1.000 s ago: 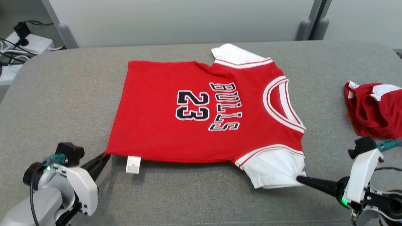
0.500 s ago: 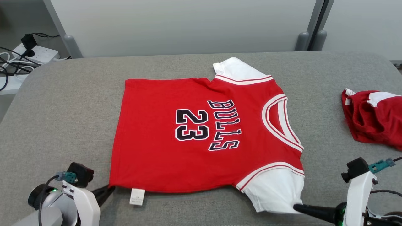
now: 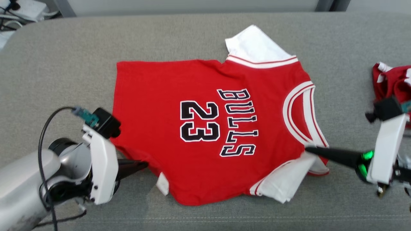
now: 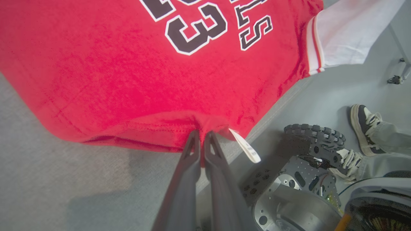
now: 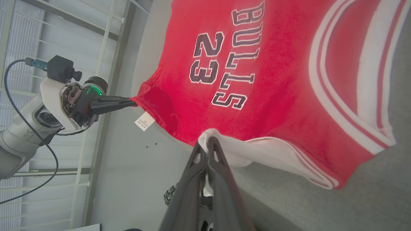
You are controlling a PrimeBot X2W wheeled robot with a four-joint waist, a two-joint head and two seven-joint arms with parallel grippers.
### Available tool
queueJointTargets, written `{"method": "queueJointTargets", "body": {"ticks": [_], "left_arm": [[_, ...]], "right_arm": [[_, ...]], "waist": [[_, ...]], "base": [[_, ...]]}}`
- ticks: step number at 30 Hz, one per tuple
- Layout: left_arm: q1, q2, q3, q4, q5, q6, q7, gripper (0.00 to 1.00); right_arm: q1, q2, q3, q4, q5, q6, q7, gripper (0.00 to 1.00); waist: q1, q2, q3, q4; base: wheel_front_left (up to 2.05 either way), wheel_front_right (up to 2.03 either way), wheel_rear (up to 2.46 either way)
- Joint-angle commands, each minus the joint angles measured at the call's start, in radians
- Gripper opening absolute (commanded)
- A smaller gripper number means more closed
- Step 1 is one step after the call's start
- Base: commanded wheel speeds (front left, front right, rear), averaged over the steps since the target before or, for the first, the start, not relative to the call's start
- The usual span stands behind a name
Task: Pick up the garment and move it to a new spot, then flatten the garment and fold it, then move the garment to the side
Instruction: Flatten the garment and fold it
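The garment [image 3: 205, 128] is a red jersey with white sleeves and black "BULLS 23" lettering, spread on the grey padded table [image 3: 48, 64]. Its near edge is lifted off the table. My left gripper [image 3: 146, 165] is shut on the jersey's near hem corner, beside the white care label [image 4: 247, 149]; its fingertips [image 4: 203, 134] pinch the red hem [image 4: 154, 128]. On the other side my right gripper [image 3: 306, 149] is shut on the near white sleeve [image 5: 224, 144], which hangs bunched below the red body [image 5: 273, 80]. The left gripper [image 5: 130, 102] also appears in the right wrist view.
A second red and white garment [image 3: 390, 80] lies crumpled at the table's right edge. Below the table's near edge the left wrist view shows the robot's base with a knobbly wheel [image 4: 314, 133] and a person's shoes [image 4: 364, 123] on the floor. Cables and a power strip [image 3: 19, 6] sit far left.
Both grippers have risen and moved inward over the table with the jersey's near edge, so the hem corner and near sleeve now hang lifted and bunched. The head camera has tilted down.
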Motion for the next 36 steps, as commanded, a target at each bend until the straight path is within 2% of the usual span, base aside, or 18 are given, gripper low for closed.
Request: {"method": "queueJointTargets", "body": {"ticks": [1, 3, 5, 6, 7, 8, 9, 11, 14, 18, 23, 27, 30, 35, 36], "left_arm": [[-0.089, -0.016, 0.075, 0.011, -0.093, 0.000, 0.059, 0.00], [-0.165, -0.069, 0.105, 0.074, -0.163, 0.015, 0.137, 0.00], [-0.288, -0.124, 0.159, 0.160, -0.144, 0.033, 0.131, 0.00], [-0.493, -0.165, 0.244, 0.238, 0.062, 0.026, -0.080, 0.00], [-0.609, -0.180, 0.293, 0.275, 0.213, 0.032, -0.266, 0.00], [-0.702, -0.201, 0.340, 0.309, 0.338, 0.054, -0.455, 0.00], [-0.743, -0.238, 0.377, 0.356, 0.365, 0.065, -0.562, 0.00], [-0.799, -0.287, 0.376, 0.443, 0.424, 0.055, -0.659, 0.00], [-0.809, -0.319, 0.341, 0.556, 0.444, 0.022, -0.684, 0.00], [-0.790, -0.319, 0.326, 0.640, 0.429, 0.008, -0.696, 0.00], [-0.736, -0.291, 0.298, 0.730, 0.400, 0.001, -0.710, 0.00], [-0.639, -0.271, 0.248, 0.727, 0.357, 0.001, -0.720, 0.00], [-0.558, -0.253, 0.238, 0.691, 0.327, 0.000, -0.726, 0.00], [-0.391, -0.225, 0.314, 0.582, 0.361, 0.000, -0.727, 0.00], [-0.162, -0.228, 0.381, 0.527, 0.419, 0.000, -0.727, 0.00]], "right_arm": [[-0.153, 0.027, 0.005, 0.028, -0.069, 0.005, 0.010, 0.00], [-0.313, 0.105, -0.006, 0.125, -0.145, 0.005, 0.012, 0.00], [-0.524, 0.194, -0.065, 0.232, -0.244, 0.005, -0.054, 0.00], [-0.786, 0.263, -0.168, 0.312, -0.385, 0.005, -0.249, 0.00], [-0.919, 0.283, -0.227, 0.348, -0.451, 0.005, -0.376, 0.00], [-1.042, 0.298, -0.292, 0.386, -0.514, 0.005, -0.519, 0.00], [-1.143, 0.306, -0.322, 0.418, -0.564, 0.005, -0.634, 0.00], [-1.264, 0.317, -0.341, 0.504, -0.591, 0.005, -0.743, 0.00], [-1.308, 0.313, -0.300, 0.592, -0.582, 0.005, -0.759, 0.00], [-1.305, 0.297, -0.279, 0.635, -0.548, 0.005, -0.743, 0.00], [-1.259, 0.286, -0.245, 0.649, -0.449, 0.005, -0.675, 0.00], [-1.138, 0.272, -0.177, 0.616, -0.340, 0.005, -0.508, 0.00], [-1.007, 0.234, -0.126, 0.538, -0.246, 0.005, -0.357, 0.00], [-0.760, 0.143, -0.096, 0.377, -0.122, 0.005, -0.167, 0.00], [-0.494, 0.107, -0.089, 0.278, -0.073, 0.005, -0.071, 0.00]], "waist": [[0.0000, 0.0000, 0.139, -0.003], [0.0000, 0.0000, 0.209, -0.012], [0.0000, 0.0000, 0.280, -0.022], [0.0000, 0.0000, 0.348, -0.034], [0.0000, 0.0000, 0.375, -0.038], [0.0000, 0.0000, 0.391, -0.042], [0.0000, 0.0000, 0.393, -0.042], [0.0000, 0.0000, 0.380, -0.041], [0.0000, 0.0000, 0.361, -0.055], [0.0000, 0.0000, 0.383, -0.079], [0.0000, 0.0000, 0.439, -0.121], [0.0000, 0.0000, 0.447, -0.136], [0.0000, 0.0000, 0.433, -0.133], [0.0000, 0.0000, 0.374, -0.110], [0.0000, 0.0000, 0.249, -0.082]], "base": [[0.00, 0.00, 0.00], [0.00, 0.00, 0.00], [0.00, 0.00, 0.00], [0.00, 0.00, 0.00], [0.00, 0.00, 0.00], [0.00, 0.00, 0.00], [0.00, 0.00, 0.00], [0.00, 0.00, 0.00], [0.00, 0.00, 0.00], [0.00, 0.00, 0.00], [0.00, 0.00, 0.00], [0.00, 0.00, 0.00], [0.00, 0.00, 0.00], [0.00, 0.00, 0.00], [0.00, 0.00, 0.00]]}}
